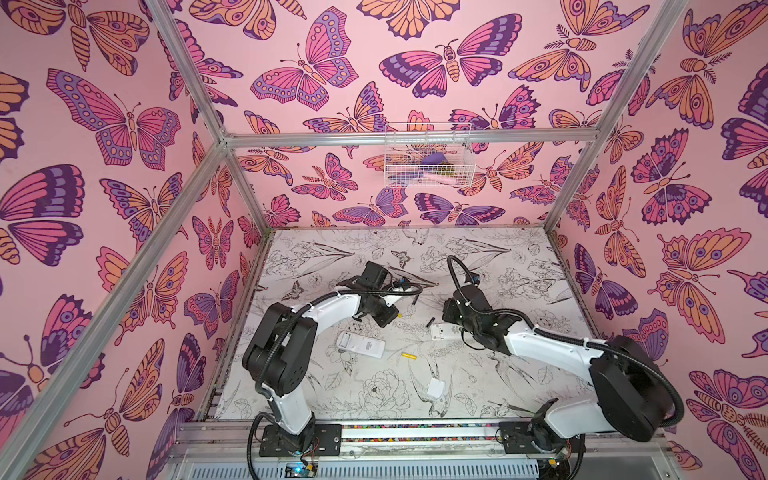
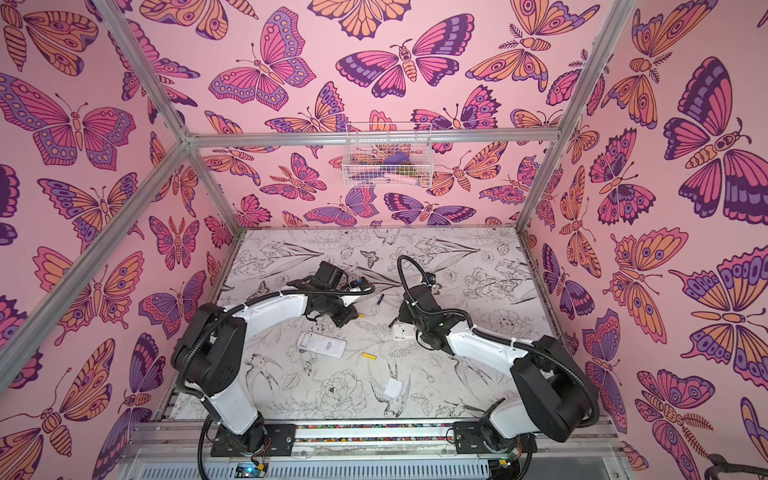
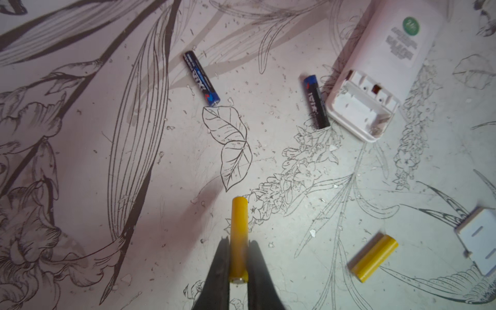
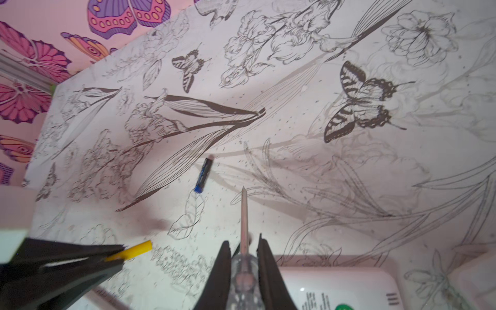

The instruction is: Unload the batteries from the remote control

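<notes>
Nearest the camera head, a white cover plate lies on the table, in front of the open remote and well apart from it. Well left of the open remote lies the second remote, back up; its compartment is too small to read.

Next along, the left gripper is clamped on a yellow battery. It holds the battery left of the open remote, and the shadow suggests it is clear of the table. One black battery lies well left of the open remote. The other black battery lies just beside its empty compartment. A loose yellow battery rests near the open remote, on its camera side. Over the open remote, the right gripper is closed on the thin grey tool.

With four batteries out, unloading looks nearly finished, and the step in hand is putting down the held one. That calls for lowering it onto bare table left of the open remote, clear of the black batteries, and releasing it gently so it does not roll.
</notes>
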Tool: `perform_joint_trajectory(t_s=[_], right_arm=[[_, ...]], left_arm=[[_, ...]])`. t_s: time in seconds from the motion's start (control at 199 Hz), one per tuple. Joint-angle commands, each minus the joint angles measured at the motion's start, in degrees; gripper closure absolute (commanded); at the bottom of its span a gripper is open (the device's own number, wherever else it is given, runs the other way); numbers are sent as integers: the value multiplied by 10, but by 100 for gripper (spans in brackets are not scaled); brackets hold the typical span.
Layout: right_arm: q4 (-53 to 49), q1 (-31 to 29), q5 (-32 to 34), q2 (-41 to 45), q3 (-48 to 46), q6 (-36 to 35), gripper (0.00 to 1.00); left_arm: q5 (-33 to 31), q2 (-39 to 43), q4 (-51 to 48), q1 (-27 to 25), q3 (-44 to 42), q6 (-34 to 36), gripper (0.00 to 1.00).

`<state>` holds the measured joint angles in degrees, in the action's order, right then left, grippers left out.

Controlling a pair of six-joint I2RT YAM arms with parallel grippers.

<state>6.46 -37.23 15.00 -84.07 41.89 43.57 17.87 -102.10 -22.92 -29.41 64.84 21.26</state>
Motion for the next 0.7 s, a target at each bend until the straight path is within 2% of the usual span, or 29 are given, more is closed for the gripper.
perform_joint_trajectory(t_s=[0.0, 0.155, 0.336, 0.431, 0.531, 0.697], right_arm=[[41, 16, 8, -15, 12, -11, 100], [60, 31, -1, -38, 7, -43, 100], [75, 72, -43, -56, -2, -47, 100], [90, 78, -50, -56, -4, -64, 100], [76, 79, -73, -56, 11, -85, 99], [80, 78, -74, -110, 34, -99, 98]], left_arm=[[-20, -27, -59, -11, 23, -3, 92], [-34, -47, -81, -20, 28, -4, 84], [-51, -34, -81, -27, 10, -4, 63], [-55, -27, -74, -27, 3, -7, 57], [-55, -13, -74, -27, 3, -11, 53], [-54, 39, -70, -21, 1, -10, 40]])
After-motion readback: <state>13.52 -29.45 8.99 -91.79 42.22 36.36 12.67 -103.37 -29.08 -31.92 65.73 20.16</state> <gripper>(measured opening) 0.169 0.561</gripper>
